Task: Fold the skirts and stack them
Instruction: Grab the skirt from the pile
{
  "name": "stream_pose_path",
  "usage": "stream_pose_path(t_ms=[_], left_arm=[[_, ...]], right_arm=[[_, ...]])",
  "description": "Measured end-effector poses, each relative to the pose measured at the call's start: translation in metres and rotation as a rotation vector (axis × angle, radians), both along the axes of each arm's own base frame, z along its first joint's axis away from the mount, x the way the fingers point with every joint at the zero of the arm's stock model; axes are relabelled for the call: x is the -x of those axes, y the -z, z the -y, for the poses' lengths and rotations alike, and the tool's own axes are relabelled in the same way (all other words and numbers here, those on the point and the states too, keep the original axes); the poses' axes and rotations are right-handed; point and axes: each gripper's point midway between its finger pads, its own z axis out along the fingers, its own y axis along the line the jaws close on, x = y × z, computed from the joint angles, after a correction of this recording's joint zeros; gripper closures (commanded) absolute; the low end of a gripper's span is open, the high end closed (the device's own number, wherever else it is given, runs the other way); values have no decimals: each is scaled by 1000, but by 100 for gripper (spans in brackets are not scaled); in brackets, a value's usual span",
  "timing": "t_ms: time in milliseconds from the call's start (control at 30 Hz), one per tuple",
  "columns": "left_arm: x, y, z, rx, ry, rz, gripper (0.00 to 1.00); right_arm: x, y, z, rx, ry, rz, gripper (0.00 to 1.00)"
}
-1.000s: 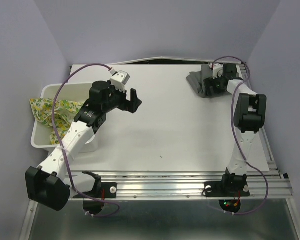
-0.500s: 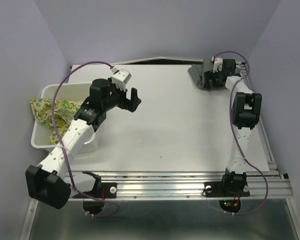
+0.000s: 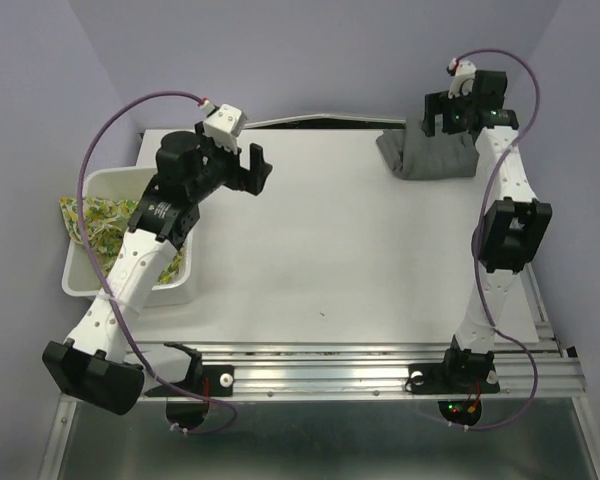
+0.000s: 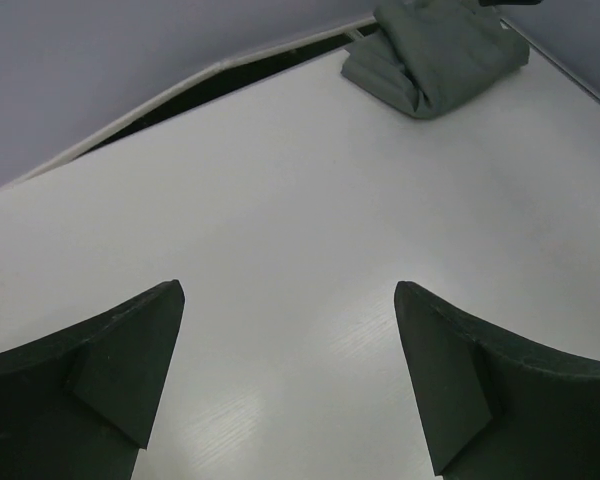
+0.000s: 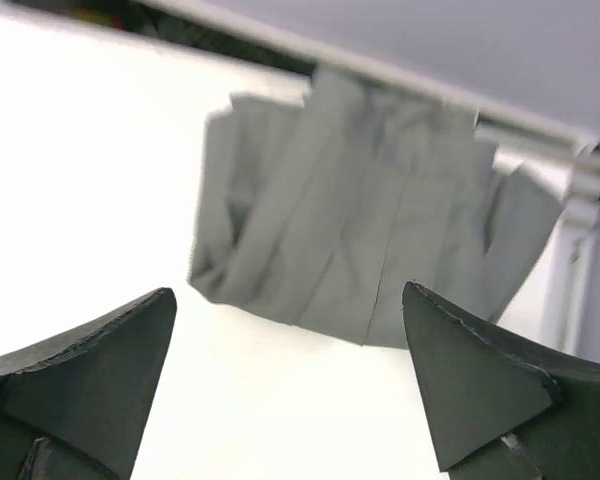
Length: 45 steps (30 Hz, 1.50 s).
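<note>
Top external shows my right gripper spread and empty above the grey skirt at the far right corner. The lemon-print skirt lies in the basket at the left edge, nearer my left gripper, spread too, facing away.

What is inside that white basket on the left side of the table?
A crumpled lemon-print skirt lies in the white basket, one part spilling over its left rim. The left arm crosses above the basket, so whatever lies beneath it cannot be seen.
</note>
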Motion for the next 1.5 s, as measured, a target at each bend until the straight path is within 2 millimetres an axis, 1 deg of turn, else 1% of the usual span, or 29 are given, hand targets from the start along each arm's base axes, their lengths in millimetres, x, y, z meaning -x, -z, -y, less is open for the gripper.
stream_pose_path(t_ms=[33,67,100,167,200,233,267,300,333,367,400,433,467,533,567,600,633,700,767,833,900,1000,1033,1100,1200,1333,1400,1500], left_arm=[[-2,-8,-7,-6,-25,8,2],[-4,-16,-14,-13,-45,10,2],[-8,-30,-24,-17,-78,33,2],[-15,-52,-49,-49,-151,54,2],[-18,-61,-64,-69,-185,67,2],[-18,-65,-80,-86,-221,68,2],[-18,-64,-96,-113,-250,62,2],[-16,-62,-122,-151,-305,45,2],[-13,-56,-147,-182,-353,19,2],[-9,-48,-168,-217,-393,-13,2],[-4,-39,-186,-266,-414,-45,2],[5,-27,-211,-312,-456,-95,2],[12,-18,-225,-354,-469,-133,3],[30,4,-259,-469,-490,-228,3],[39,14,-272,-516,-492,-271,3],[44,19,-280,-572,-479,-294,3],[52,27,-293,-642,-470,-333,3],[61,36,-311,-768,-458,-374,2],[70,46,-326,-894,-425,-422,2],[76,53,-335,-996,-383,-465,2],[77,56,-345,-1082,-347,-494,2],[72,66,-358,-1179,-275,-546,2],[71,68,-360,-1192,-264,-552,2],[68,82,-366,-1248,-212,-576,2],[78,111,-369,-1304,-114,-648,2],[83,138,-370,-1334,-35,-688,2],[80,143,-371,-1342,-30,-677,2],[64,145,-375,-1350,-56,-633,2]], right_arm=[[6,-36,-4,-13,-9,59,0],[12,-55,-8,-29,-17,89,0],[26,-85,-14,-44,-35,130,0],[51,-131,-27,-66,-73,196,0],[64,-147,-32,-74,-92,222,0],[78,-157,-38,-79,-108,235,0],[92,-159,-44,-89,-126,229,0],[112,-154,-53,-100,-152,205,0],[129,-144,-60,-112,-171,171,0],[138,-131,-65,-119,-183,143,0],[152,-109,-72,-132,-202,89,0],[166,-81,-77,-146,-213,15,0],[176,-57,-80,-156,-220,-43,0],[203,2,-82,-172,-222,-208,0],[211,16,-82,-177,-224,-252,0],[226,36,-83,-185,-230,-326,0],[234,44,-84,-189,-234,-363,0],[242,48,-86,-197,-256,-390,0],[242,46,-88,-199,-275,-380,0],[242,44,-91,-206,-292,-373,0],[243,42,-93,-216,-302,-371,0],[243,38,-96,-231,-315,-377,0],[242,36,-96,-233,-317,-375,0],[241,33,-96,-232,-318,-370,0],[241,31,-96,-231,-317,-371,0],[241,32,-96,-233,-314,-378,0],[240,34,-96,-237,-311,-389,0],[239,37,-96,-244,-305,-402,0]])
